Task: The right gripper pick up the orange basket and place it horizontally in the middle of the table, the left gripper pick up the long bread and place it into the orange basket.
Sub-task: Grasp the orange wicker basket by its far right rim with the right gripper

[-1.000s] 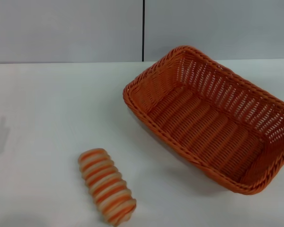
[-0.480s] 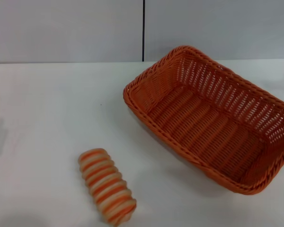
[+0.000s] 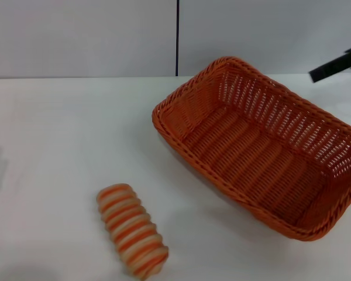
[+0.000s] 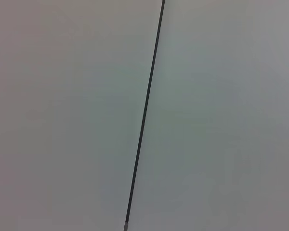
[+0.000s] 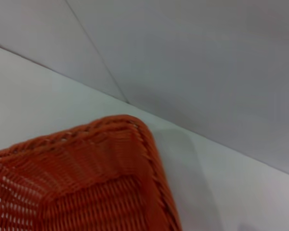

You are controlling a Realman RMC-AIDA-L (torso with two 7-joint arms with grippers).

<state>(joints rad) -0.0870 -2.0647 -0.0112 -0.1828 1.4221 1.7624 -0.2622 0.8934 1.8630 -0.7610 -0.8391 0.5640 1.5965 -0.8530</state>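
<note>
The orange basket (image 3: 263, 149) lies slanted on the right half of the white table (image 3: 58, 134), its opening up and nothing inside. One of its corners fills the lower part of the right wrist view (image 5: 86, 183). The long bread (image 3: 132, 229), banded orange and cream, rests on the table near the front edge, left of the basket. My right gripper (image 3: 330, 68) reaches in from the right edge as a slim black bar above the basket's far rim, apart from it. The left gripper is out of view; the left wrist view holds only a grey wall.
A grey wall with a dark vertical seam (image 3: 177, 38) stands behind the table. Bare tabletop stretches across the left half and between bread and basket.
My right gripper has come into the head view from the right edge, moving leftward above the basket's far side. Basket and bread have not moved.
</note>
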